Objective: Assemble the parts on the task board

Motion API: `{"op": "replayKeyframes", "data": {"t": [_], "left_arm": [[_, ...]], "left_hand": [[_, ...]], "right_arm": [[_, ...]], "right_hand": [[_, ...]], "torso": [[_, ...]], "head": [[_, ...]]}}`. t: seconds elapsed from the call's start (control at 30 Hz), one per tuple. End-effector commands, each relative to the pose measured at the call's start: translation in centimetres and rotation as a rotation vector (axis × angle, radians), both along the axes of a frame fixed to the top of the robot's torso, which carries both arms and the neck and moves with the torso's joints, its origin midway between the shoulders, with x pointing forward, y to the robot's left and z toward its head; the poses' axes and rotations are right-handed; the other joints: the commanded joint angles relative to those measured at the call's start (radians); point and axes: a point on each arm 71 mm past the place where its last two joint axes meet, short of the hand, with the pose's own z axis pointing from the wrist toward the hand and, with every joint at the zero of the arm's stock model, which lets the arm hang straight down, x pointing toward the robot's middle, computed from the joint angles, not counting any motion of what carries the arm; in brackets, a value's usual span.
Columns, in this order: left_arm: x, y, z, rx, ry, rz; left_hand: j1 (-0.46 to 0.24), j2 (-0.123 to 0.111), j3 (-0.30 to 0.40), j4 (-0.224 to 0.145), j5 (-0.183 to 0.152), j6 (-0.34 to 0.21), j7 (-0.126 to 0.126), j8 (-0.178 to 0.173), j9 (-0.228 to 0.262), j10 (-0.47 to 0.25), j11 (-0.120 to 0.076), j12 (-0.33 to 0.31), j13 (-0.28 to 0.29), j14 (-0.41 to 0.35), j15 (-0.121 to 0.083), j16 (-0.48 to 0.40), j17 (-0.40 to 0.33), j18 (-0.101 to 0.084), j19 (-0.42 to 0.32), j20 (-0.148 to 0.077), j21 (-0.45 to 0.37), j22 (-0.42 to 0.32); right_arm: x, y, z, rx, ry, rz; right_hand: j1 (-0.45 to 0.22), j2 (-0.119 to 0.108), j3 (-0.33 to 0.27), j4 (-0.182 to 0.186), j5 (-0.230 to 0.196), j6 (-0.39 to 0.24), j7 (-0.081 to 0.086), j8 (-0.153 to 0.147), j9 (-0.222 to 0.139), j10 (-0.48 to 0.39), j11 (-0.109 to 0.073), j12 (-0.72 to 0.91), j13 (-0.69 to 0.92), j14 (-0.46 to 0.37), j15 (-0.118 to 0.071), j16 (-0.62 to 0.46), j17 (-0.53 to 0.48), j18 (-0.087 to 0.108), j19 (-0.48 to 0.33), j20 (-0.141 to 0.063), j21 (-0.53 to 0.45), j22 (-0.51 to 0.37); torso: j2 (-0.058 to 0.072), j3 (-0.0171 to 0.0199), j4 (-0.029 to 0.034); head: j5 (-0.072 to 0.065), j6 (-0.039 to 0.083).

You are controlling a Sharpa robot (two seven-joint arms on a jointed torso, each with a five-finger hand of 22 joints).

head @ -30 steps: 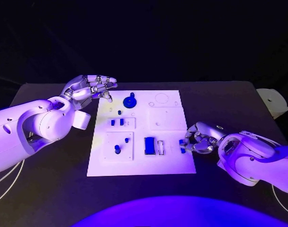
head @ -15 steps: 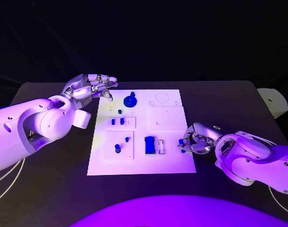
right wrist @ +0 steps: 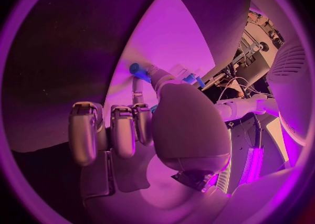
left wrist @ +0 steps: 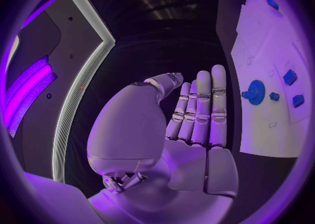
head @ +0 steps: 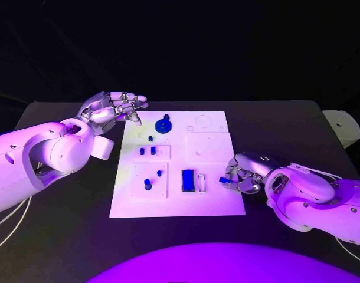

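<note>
The white task board [head: 176, 200] lies mid-table. On it are a blue gear [head: 163, 125], two small blue pieces [head: 146, 151], a larger blue block [head: 186, 180] and small pegs [head: 147, 184]. My right hand [head: 245, 173] sits at the board's right edge and pinches a small blue part [head: 224, 179] between thumb and finger. The right wrist view has that blue part [right wrist: 138, 69] at the fingertips. My left hand [head: 112, 108] hovers off the board's far left corner and holds nothing. In the left wrist view its fingers [left wrist: 200, 108] are straight, and the gear [left wrist: 254, 92] lies beyond them.
The black table [head: 61, 236] surrounds the board, with bare room at front left and far right. A pale object [head: 342, 127] stands past the table's right edge. Empty recesses, including a round one [head: 203, 123], mark the board's far right part.
My right hand has edged slightly inward at the board's right edge, still pinching the small blue part. The left hand has stayed in place.
</note>
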Motion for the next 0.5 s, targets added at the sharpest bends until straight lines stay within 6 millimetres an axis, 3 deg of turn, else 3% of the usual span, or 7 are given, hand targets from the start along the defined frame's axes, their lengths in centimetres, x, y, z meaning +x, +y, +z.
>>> {"op": "replayKeyframes", "data": {"t": [0.03,0.23,0.5], "left_arm": [[-0.1,-0.3,0.1,-0.006,-0.004,-0.022],[-0.1,-0.2,0.1,-0.005,-0.004,-0.021],[-0.1,-0.2,0.1,-0.004,-0.004,-0.019]], "left_hand": [[-0.005,0.002,-0.001,-0.005,0.001,0.005,-0.001,0.006,-0.001,-0.005,-0.001,0.003,-0.002,-0.006,-0.001,-0.001,-0.001,0.014,-0.007,-0.002,0.005,0.001],[-0.004,0.003,0.000,-0.005,0.001,0.005,-0.001,0.007,-0.001,-0.005,-0.001,0.003,-0.002,-0.006,-0.001,-0.001,-0.002,0.015,-0.007,-0.002,0.005,0.001],[-0.004,0.003,0.000,-0.005,0.001,0.005,-0.001,0.007,-0.001,-0.005,-0.001,0.003,-0.002,-0.006,-0.001,-0.001,-0.002,0.015,-0.007,-0.002,0.005,0.001]], "right_arm": [[-0.6,-0.3,-1.4,-0.107,0.061,0.029],[-0.7,-0.1,-1.1,-0.057,0.048,0.002],[-0.9,0.4,-0.1,0.065,0.050,-0.058]], "right_hand": [[0.025,0.019,0.048,-0.012,0.039,0.012,-0.002,0.002,-0.017,0.048,-0.008,-0.003,0.189,0.090,-0.009,-0.003,0.182,-0.010,0.077,-0.005,0.002,0.237],[-0.023,0.040,0.123,0.003,0.096,0.007,-0.006,0.005,-0.010,0.052,-0.011,0.002,0.193,0.091,-0.011,0.000,0.189,-0.011,0.080,-0.007,0.010,0.239],[-0.059,0.039,0.180,-0.001,0.112,0.002,-0.006,0.017,0.006,0.057,-0.011,0.008,0.198,0.092,-0.012,0.001,0.193,-0.013,0.082,-0.008,0.018,0.241]], "torso": [[0.000,0.0002,-0.0001],[-0.001,0.0003,0.0006],[-0.001,-0.0002,-0.0001]], "head": [[-0.001,-0.001],[0.001,0.001],[0.002,0.001]]}}
